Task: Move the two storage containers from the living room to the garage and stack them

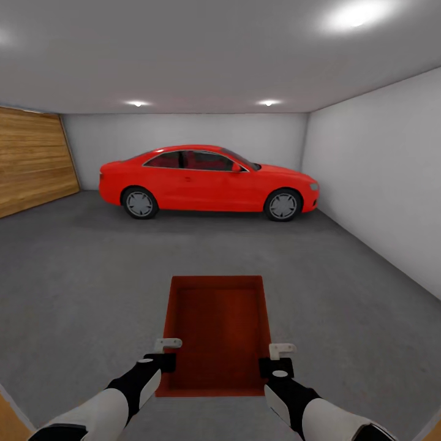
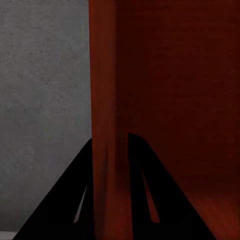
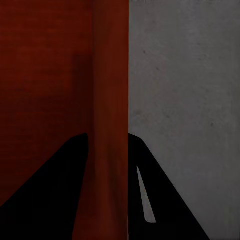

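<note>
Head view: in the garage, the storage container (image 1: 215, 331) is carried over the floor (image 1: 79, 275), left end effector (image 1: 166, 354) and right end effector (image 1: 278, 360) each clamped on a side wall, so setting down and stacking apparently remain.

A dark grey, rough floor (image 1: 79, 275) is observed, running to the white walls. A red car (image 1: 208, 180) is parked on it at the far end, all visible wheels down. An orange-red storage container (image 1: 217, 324) is seen over the near floor; whether it rests on the surface cannot be determined.
</note>
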Robot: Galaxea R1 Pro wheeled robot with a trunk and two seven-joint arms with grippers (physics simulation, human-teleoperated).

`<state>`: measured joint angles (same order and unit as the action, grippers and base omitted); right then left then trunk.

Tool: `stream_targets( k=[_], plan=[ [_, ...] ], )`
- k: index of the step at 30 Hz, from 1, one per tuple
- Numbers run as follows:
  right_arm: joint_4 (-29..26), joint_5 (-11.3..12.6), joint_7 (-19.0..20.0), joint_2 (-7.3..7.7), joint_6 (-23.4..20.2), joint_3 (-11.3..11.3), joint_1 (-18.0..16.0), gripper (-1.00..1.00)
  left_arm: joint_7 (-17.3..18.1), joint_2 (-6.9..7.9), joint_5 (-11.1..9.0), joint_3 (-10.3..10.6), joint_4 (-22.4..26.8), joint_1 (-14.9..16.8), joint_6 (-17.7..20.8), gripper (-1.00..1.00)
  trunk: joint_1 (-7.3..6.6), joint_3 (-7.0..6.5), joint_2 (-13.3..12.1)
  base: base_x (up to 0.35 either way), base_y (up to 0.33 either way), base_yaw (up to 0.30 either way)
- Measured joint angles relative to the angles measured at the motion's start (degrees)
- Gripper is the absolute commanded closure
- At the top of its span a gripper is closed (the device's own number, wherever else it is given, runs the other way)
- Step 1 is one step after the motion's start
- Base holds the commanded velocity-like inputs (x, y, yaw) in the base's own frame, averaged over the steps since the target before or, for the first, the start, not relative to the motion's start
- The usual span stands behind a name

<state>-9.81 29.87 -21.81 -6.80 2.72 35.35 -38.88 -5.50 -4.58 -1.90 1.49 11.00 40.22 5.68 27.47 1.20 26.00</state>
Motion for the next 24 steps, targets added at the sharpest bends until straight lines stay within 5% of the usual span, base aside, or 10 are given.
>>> stream_targets(
  k=[24],
  plan=[
    [0.0,-0.1,0.0,0.00,0.0,-0.1,0.0,1.00,0.0,0.00,0.0,0.0,0.0,0.0,0.0,1.00,0.00,0.00,0.0,0.322,0.000,0.000]
  ],
)
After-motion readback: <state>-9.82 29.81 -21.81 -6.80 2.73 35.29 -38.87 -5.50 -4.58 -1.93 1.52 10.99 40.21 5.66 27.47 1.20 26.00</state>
